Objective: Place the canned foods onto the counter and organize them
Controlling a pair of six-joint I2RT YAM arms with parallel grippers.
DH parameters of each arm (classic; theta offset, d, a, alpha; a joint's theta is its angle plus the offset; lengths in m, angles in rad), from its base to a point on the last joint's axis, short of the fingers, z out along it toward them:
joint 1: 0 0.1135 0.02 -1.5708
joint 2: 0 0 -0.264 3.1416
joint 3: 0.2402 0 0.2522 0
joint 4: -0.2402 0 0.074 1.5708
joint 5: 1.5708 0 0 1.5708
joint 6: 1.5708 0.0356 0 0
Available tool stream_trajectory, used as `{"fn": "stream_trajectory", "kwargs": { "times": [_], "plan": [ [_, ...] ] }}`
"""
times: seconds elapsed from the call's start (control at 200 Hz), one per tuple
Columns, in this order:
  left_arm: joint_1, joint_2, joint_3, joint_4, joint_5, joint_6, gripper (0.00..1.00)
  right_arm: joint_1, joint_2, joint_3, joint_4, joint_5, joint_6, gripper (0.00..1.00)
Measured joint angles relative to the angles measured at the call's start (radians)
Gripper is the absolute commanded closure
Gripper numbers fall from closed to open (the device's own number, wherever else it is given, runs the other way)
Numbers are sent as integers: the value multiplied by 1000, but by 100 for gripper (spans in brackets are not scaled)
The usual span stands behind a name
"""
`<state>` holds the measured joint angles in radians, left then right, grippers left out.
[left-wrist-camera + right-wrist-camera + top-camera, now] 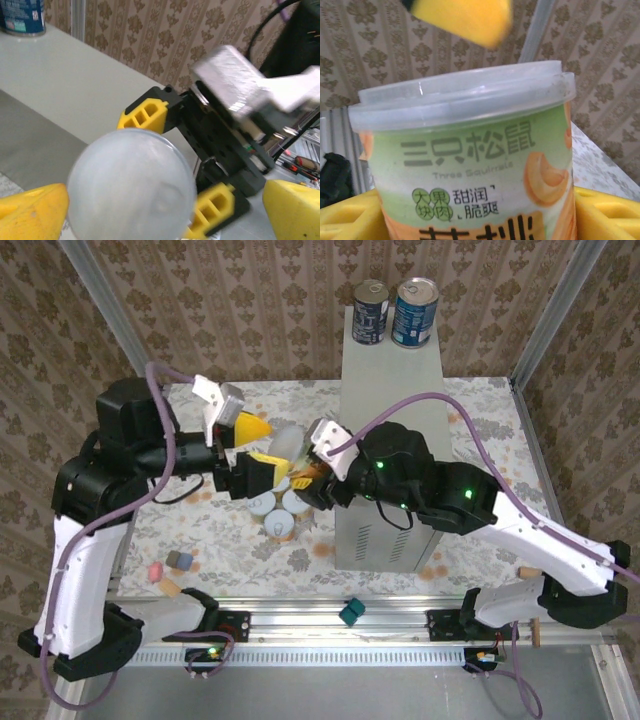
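**White lid, green label: the held tin (470, 165) is pinched in the right gripper (477, 220), and the left gripper (160, 195) is spread**

From above, the nearest thing we see is a teal block (351, 612) on the rail at six o'clock. Past it, on the floral surface (210, 535), four short tins (280, 525) with white lids cluster together, at about nine o'clock of the counter's vented face.

Just beyond them the two grippers meet. The right gripper reaches in from three o'clock. Its yellow fingers (350, 220) press on both sides of the held tin, which is up off the surface. In its wrist view the tin stands upright between them.

The left gripper comes in from nine o'clock with its jaws wide apart. In its wrist view its yellow fingertips (30, 210) sit at the lower corners with the tin's lid between them. A clear gap shows at the four o'clock side. We cannot tell whether the other fingertip touches the tin.

Farther back stands the counter (390, 380), a light grey box. At twelve o'clock, on the far end of its flat top, one blue-labelled tin (370, 312) stands upright. A second blue-labelled tin (414, 312) stands just beside it.
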<state>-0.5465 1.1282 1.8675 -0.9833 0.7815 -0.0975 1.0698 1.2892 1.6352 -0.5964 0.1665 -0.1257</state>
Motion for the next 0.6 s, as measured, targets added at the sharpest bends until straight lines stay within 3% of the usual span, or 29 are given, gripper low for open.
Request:
{"fn": "stream_trajectory", "kwargs": {
  "times": [0.265, 0.6],
  "plan": [
    [38, -90, -80, 77, 0, -24, 0, -139, -186, -183, 56, 46, 56, 28],
    [64, -103, -192, 153, -1, -76, 0, -284, -446, -521, 284, 86, 130, 27]
  ]
}}
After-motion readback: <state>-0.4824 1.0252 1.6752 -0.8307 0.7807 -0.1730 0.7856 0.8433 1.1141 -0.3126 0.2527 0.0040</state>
